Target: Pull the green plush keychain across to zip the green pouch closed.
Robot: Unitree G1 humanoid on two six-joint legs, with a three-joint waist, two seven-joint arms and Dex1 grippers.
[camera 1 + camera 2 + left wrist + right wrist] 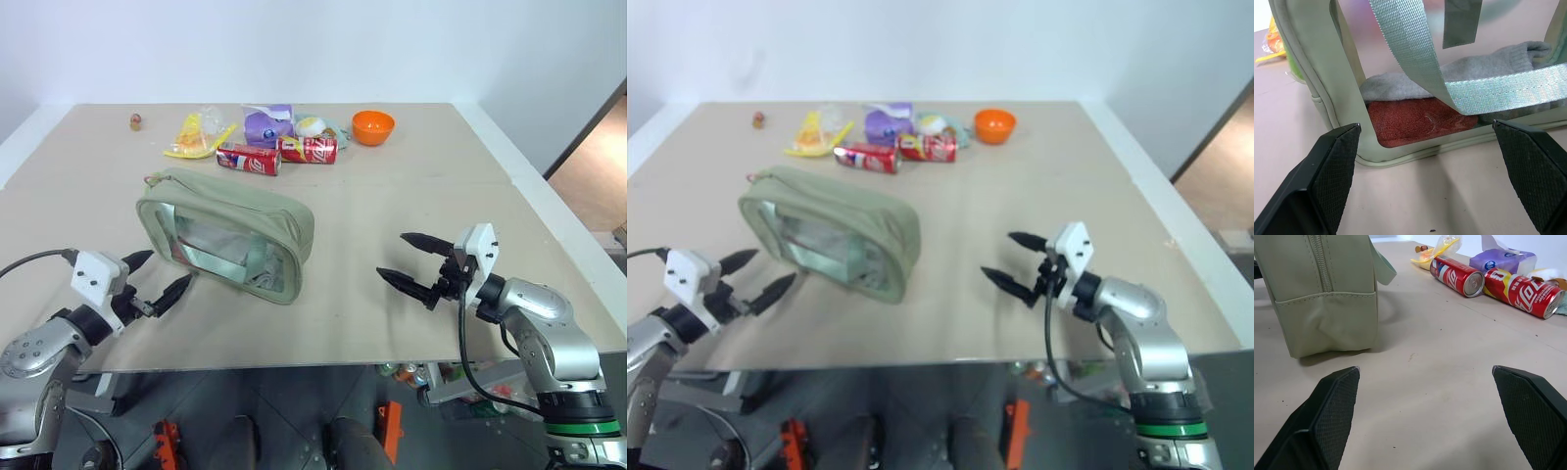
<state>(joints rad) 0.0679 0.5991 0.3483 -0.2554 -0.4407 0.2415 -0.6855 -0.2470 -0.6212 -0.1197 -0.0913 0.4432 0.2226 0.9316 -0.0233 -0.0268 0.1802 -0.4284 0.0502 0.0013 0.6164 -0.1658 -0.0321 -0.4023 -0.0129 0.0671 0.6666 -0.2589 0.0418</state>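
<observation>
Pouch (227, 231) lies between your hands, ready for bracing | left gripper (157, 276) jaws apart, empty, beside its window | right gripper (409, 259) jaws apart, empty, facing its end | keychain too small to tell

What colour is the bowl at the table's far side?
Orange; the bowl shows best in the left eye view.

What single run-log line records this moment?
left gripper: open, beside green pouch | right gripper: open, apart from pouch | pouch: on table, untouched
</observation>
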